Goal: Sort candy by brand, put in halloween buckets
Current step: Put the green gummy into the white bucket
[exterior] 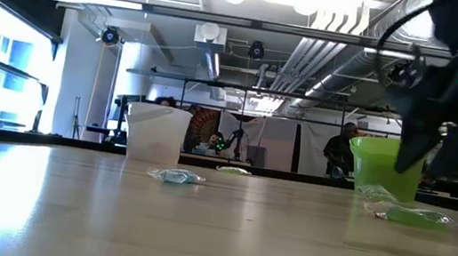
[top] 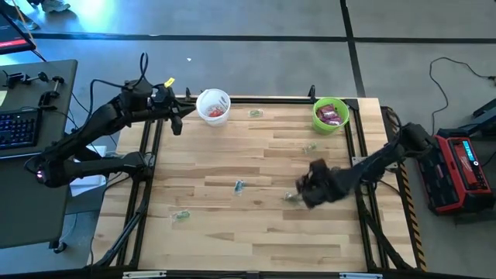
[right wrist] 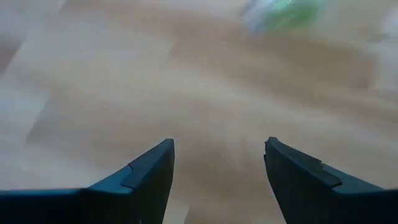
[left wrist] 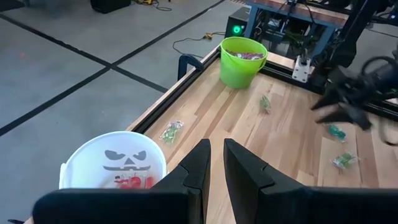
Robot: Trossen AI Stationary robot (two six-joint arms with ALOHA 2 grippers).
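Green-wrapped candy point(top: 291, 196) is lying just at nine o'clock of the right gripper point(top: 304, 192), whose fingers are standing wide and holding nothing. It should be straddling the piece squarely before closing, then carrying it to the white bucket point(top: 213, 105) at eleven o'clock. Nearly closed and empty, the left gripper point(left wrist: 216, 163) is waiting beside that bucket.

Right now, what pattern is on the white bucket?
A grey jack-o'-lantern face on the white bucket, clearest in the left wrist view.
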